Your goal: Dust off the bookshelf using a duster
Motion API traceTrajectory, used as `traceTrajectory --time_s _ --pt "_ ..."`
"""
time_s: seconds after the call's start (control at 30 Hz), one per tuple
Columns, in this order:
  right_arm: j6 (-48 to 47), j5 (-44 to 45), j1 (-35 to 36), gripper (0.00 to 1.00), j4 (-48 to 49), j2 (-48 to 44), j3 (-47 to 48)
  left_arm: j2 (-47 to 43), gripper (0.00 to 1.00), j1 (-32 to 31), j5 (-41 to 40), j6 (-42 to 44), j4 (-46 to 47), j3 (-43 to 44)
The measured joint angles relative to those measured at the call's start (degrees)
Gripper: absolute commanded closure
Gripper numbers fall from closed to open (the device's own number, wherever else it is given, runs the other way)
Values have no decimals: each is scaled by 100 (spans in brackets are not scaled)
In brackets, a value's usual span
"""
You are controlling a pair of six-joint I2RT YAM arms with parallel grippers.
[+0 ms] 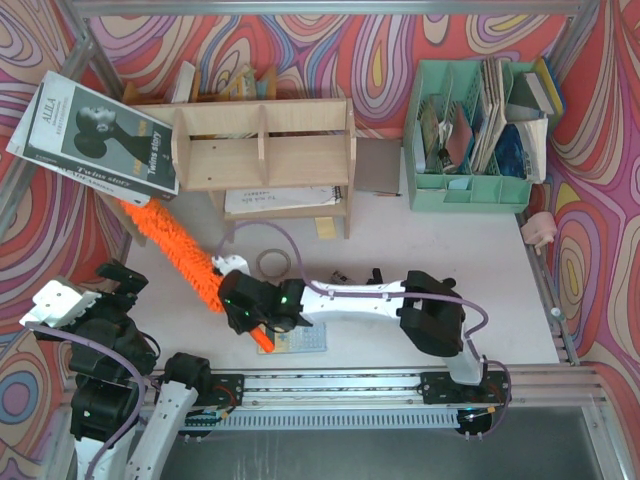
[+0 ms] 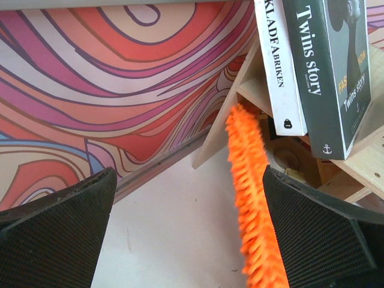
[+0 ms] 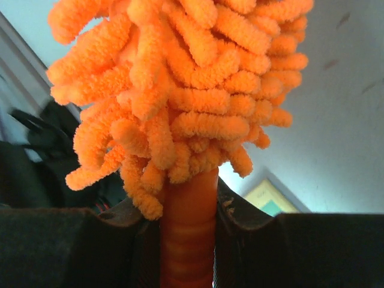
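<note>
Top external view: the right gripper (image 1: 255, 318) is clamped on the duster (image 1: 178, 248) handle, just in front of the bookshelf (image 1: 265, 150). The fluffy head slants up to the bookshelf's lower left corner. Front-left of the bookshelf, the left gripper (image 2: 186, 234) has its jaws wide apart.

On the pale worktop (image 1: 440, 260), ringed by swirl-patterned walls (image 1: 400, 40): a mint-green file organiser (image 1: 470, 195) stuffed with papers at far right, a dark "Twins story" book (image 1: 100, 135) tilted at far left, a tape roll (image 1: 270, 262) near mid-worktop, a small pink object (image 1: 538, 228) by the right edge.
</note>
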Motion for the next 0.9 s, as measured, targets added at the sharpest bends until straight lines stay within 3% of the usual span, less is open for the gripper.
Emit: traceTrajectory --time_s 0.2,0.53,0.77,0.9 --pt "-44 -52 144 100 -37 57 -717 0 2 0 0 0 0 0" --pt "0 48 118 100 -149 229 -647 0 2 0 0 0 0 0" --pt "739 715 133 100 -407 -249 -610 0 1 0 2 0 0 0" --pt "1397 1244 306 100 -855 -330 -83 0 2 0 0 0 0 0"
